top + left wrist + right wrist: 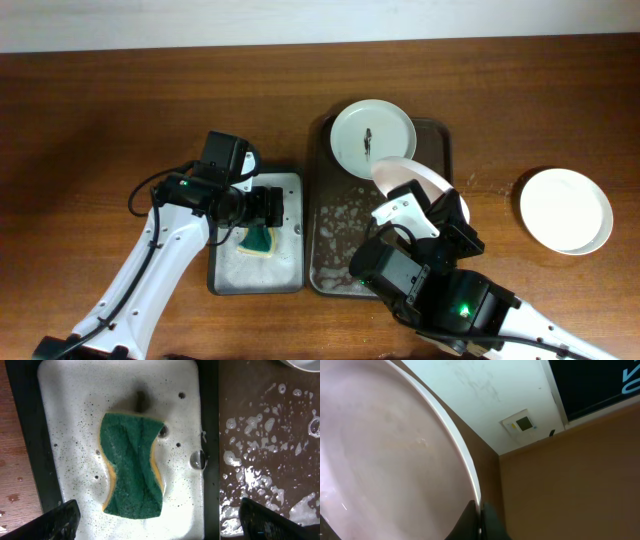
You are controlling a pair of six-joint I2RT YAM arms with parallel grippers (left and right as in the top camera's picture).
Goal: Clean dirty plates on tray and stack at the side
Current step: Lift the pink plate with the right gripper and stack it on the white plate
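Observation:
The dark brown tray (330,260) holds a white plate (372,138) with a dark smear at its far end and soapy foam at its near end. My right gripper (480,515) is shut on the rim of the pale pink plate (410,175), holding it tilted up above the tray; the plate (385,460) fills the left of the right wrist view. A clean white plate (565,209) lies on the table to the right. My left gripper (160,520) is open, fingers wide, above the green-yellow sponge (132,465).
The sponge (259,240) lies in a small grey tray (290,270) full of foam, left of the brown tray. The brown tray's wet floor (270,445) shows in the left wrist view. Wooden table (90,130) all round.

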